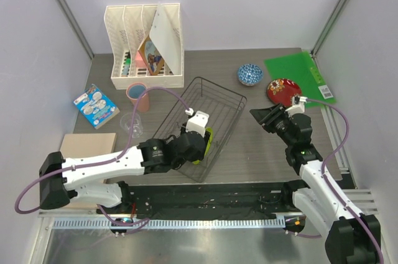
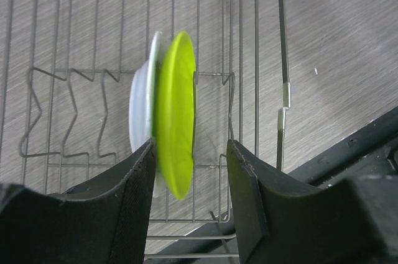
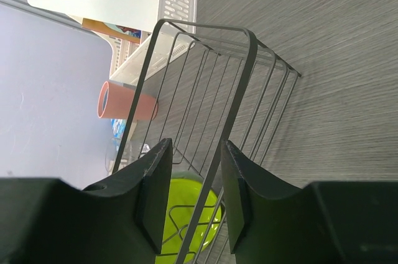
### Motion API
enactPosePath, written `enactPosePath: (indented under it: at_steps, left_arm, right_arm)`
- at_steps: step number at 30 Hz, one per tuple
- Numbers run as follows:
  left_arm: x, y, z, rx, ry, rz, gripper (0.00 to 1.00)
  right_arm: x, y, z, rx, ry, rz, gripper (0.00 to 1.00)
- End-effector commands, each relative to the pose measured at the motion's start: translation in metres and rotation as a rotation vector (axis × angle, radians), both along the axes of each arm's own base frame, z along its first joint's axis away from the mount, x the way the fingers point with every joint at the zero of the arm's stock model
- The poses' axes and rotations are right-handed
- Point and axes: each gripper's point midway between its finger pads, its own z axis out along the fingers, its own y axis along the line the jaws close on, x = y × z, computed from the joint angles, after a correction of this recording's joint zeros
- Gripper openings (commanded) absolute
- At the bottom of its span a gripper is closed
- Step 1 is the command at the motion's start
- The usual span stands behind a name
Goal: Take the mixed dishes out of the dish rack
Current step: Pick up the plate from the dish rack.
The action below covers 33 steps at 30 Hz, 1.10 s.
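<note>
The black wire dish rack (image 1: 214, 105) sits mid-table. A green plate (image 2: 176, 115) and a white plate (image 2: 140, 109) stand on edge against its prongs. My left gripper (image 2: 189, 158) is open at the rack's near end; its jaws straddle the green plate's lower edge, with a gap on the right side. My right gripper (image 1: 260, 117) is open beside the rack's right side, and the rim wire (image 3: 233, 99) shows in the gap between its fingers, untouched. On the table are the pink cup (image 1: 138, 96), glass tumbler (image 1: 132, 124), blue bowl (image 1: 250, 74) and red plate (image 1: 283, 90).
A white slotted file organizer (image 1: 146, 46) with papers stands at the back left. A green folder (image 1: 298, 74) lies at the back right under the red plate. A blue packet (image 1: 96, 105) and a wooden board (image 1: 87, 146) lie at the left.
</note>
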Motion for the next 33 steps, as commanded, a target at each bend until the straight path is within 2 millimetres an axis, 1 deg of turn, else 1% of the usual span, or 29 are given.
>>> enactPosePath:
  at_steps: [1,8,12,15,16,19,20,22,25,27,28,29,31,32,33]
  left_arm:
    - [0.003,-0.013,0.005,-0.033,-0.019,0.022,0.49]
    - [0.006,-0.008,-0.014,0.017,-0.006,0.064,0.48]
    - [0.008,-0.004,-0.018,0.038,-0.012,0.079,0.48]
    - [0.009,-0.001,-0.024,0.053,-0.016,0.089,0.47]
    - [0.009,-0.001,-0.029,0.074,-0.013,0.087,0.46]
    - [0.01,0.0,-0.037,0.112,-0.005,0.095,0.4]
    - [0.011,0.002,-0.037,0.118,-0.006,0.107,0.35]
    - [0.012,0.003,-0.035,0.12,-0.021,0.118,0.29]
    - [0.016,0.007,-0.034,0.146,-0.043,0.136,0.27]
    - [0.016,0.009,-0.036,0.158,-0.046,0.139,0.22]
    - [0.016,0.01,-0.034,0.157,-0.05,0.141,0.2]
    - [0.016,0.01,-0.032,0.15,-0.054,0.142,0.11]
    - [0.017,0.011,-0.025,0.143,-0.072,0.143,0.03]
    - [0.017,0.012,-0.021,0.14,-0.084,0.143,0.0]
    - [0.017,0.012,-0.013,0.125,-0.097,0.139,0.0]
  right_arm:
    - [0.0,0.003,0.009,-0.006,-0.053,0.019,0.42]
    - [-0.001,0.0,0.006,-0.024,-0.046,0.009,0.43]
    - [-0.002,0.001,0.002,-0.025,-0.038,0.013,0.42]
    - [-0.001,0.001,0.0,-0.026,-0.032,0.011,0.42]
    - [-0.001,0.001,-0.002,-0.025,-0.028,0.011,0.42]
    - [-0.002,0.001,-0.004,-0.026,-0.024,0.011,0.42]
    - [-0.002,0.001,-0.006,-0.025,-0.019,0.011,0.42]
    - [-0.002,0.0,-0.006,-0.027,-0.019,0.01,0.42]
    - [-0.003,0.0,-0.008,-0.028,-0.016,0.007,0.42]
    - [-0.003,-0.001,-0.008,-0.027,-0.014,0.003,0.42]
    - [-0.003,-0.001,-0.008,-0.028,-0.015,0.004,0.42]
    - [-0.003,-0.001,-0.008,-0.028,-0.015,0.004,0.42]
    - [-0.003,-0.001,-0.007,-0.028,-0.018,0.002,0.42]
    - [-0.003,-0.002,-0.008,-0.03,-0.018,-0.001,0.42]
    - [-0.003,-0.002,-0.007,-0.028,-0.021,-0.001,0.42]
